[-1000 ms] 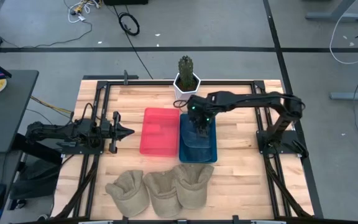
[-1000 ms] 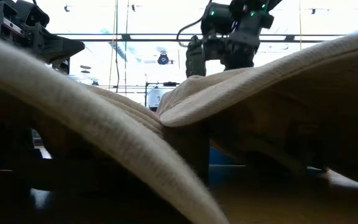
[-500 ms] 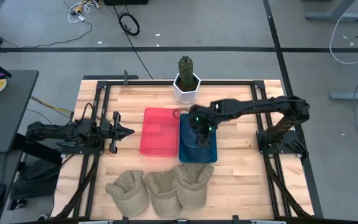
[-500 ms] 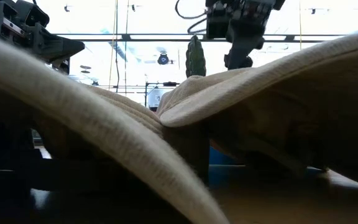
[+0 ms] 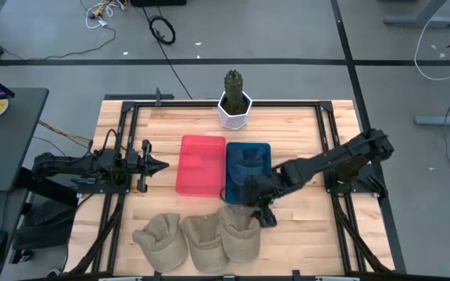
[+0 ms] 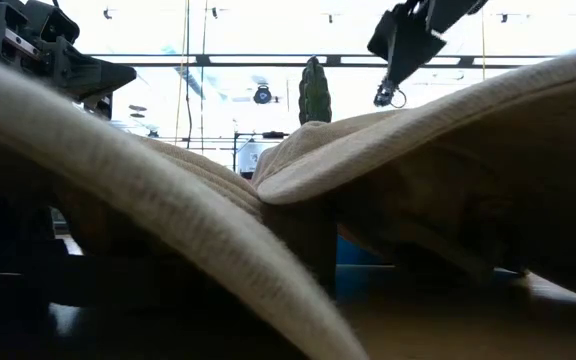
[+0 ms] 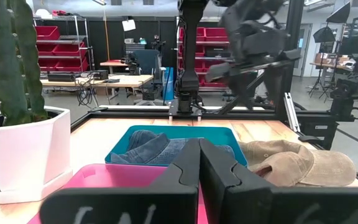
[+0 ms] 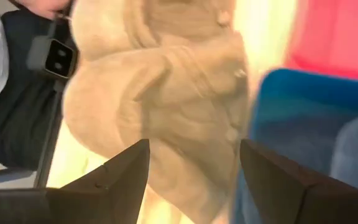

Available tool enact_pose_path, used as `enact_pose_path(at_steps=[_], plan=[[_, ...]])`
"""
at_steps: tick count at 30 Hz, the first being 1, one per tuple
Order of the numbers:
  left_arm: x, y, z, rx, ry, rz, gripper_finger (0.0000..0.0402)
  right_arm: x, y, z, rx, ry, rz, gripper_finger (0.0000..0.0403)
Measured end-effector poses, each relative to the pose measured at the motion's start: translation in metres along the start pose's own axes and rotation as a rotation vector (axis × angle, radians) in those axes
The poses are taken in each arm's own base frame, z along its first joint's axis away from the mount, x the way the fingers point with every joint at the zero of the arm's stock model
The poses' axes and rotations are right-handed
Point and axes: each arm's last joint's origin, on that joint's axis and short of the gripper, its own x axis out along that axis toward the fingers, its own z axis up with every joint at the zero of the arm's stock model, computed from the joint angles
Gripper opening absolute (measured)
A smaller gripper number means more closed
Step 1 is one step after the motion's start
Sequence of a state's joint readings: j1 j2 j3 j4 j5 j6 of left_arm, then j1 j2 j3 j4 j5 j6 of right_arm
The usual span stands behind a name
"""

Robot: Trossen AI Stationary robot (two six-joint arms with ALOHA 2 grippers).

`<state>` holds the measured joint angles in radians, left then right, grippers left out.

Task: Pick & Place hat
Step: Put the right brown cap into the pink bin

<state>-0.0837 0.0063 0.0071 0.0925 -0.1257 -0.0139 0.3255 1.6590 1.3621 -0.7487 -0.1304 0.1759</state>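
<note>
Three tan hats [image 5: 205,236] lie in a row, overlapping, at the table's near edge; they fill the low view's foreground [image 6: 408,170]. A denim-blue hat [image 5: 248,162] rests in the blue tray [image 5: 266,150], also seen in the left wrist view [image 7: 160,149]. My right gripper [image 5: 262,212] is open and hovers just above the rightmost tan hat [image 8: 166,99], touching nothing. My left gripper [image 5: 159,164] is shut and waits left of the red tray.
The red tray [image 5: 201,164] sits beside the blue tray. A potted cactus [image 5: 233,99] stands at the table's far edge. Black frame rails [image 5: 123,117] run along the table's sides. Bare wood lies right of the hats [image 5: 303,226].
My right gripper has left the blue tray and swung toward the table's near edge, ending over the rightmost tan hat. The denim hat stays in the blue tray.
</note>
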Motion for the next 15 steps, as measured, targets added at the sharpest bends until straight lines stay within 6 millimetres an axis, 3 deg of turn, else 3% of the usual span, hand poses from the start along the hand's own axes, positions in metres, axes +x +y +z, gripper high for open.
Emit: enact_pose_path(at_steps=[8,15], plan=[[0.000,0.000,0.000,0.000,0.000,0.000,0.0003,0.010,0.019,0.003,0.004,-0.037,0.037,0.0254],[0.000,0.000,0.000,0.000,0.002,0.000,0.0003,0.043,0.022,0.004,-0.005,0.017,0.141,0.0254]])
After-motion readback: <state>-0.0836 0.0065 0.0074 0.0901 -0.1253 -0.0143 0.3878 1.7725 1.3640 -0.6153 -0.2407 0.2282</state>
